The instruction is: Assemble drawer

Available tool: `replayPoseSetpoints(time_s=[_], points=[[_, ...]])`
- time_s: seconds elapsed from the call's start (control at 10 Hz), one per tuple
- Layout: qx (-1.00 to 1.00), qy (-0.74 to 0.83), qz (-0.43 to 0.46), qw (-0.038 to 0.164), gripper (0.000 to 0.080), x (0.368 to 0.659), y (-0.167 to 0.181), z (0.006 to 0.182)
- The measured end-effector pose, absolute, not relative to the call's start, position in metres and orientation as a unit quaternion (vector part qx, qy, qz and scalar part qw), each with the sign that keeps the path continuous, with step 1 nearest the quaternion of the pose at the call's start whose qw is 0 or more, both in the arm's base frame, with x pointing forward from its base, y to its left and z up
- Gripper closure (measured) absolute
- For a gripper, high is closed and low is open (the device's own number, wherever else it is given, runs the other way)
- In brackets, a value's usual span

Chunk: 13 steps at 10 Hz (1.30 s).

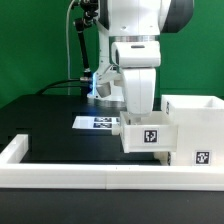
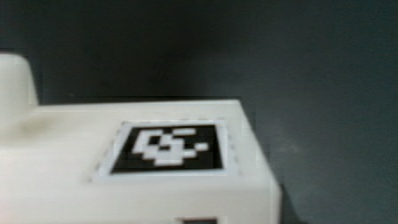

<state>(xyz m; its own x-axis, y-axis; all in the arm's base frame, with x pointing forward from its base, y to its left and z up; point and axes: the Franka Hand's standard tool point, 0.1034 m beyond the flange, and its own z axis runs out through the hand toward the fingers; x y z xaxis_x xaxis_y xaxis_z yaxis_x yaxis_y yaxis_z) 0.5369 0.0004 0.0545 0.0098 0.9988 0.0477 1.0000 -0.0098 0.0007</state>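
Note:
The drawer (image 1: 147,135) is a small low white box with a black-and-white tag on the side facing the exterior view. It sits right against the taller white housing (image 1: 195,125) on the exterior view's right. My gripper (image 1: 138,114) comes straight down onto the drawer's top edge and is shut on it; its fingertips are hidden by the box. In the wrist view the drawer (image 2: 169,148) fills the lower half with one tagged face up close. Only a small dark tip of my gripper (image 2: 196,220) shows at the picture's edge.
The long white border rail (image 1: 60,176) runs along the front and turns back at the exterior view's left. The marker board (image 1: 98,122) lies flat on the black table behind the drawer. A lamp and cables stand at the back.

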Motion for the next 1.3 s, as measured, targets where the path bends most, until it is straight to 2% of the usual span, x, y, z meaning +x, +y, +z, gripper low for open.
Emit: replayPoseSetpoints(time_s=[0.4, 1.1, 1.2, 1.3], points=[[-0.705, -0.709, -0.019, 0.015, 0.0755, 0.542, 0.013, 0.055], [-0.709, -0.705, -0.027, 0.010, 0.0755, 0.542, 0.015, 0.054], [-0.709, -0.704, -0.026, 0.010, 0.0575, 0.542, 0.015, 0.054], [-0.710, -0.704, -0.026, 0.011, 0.0440, 0.542, 0.014, 0.054]])
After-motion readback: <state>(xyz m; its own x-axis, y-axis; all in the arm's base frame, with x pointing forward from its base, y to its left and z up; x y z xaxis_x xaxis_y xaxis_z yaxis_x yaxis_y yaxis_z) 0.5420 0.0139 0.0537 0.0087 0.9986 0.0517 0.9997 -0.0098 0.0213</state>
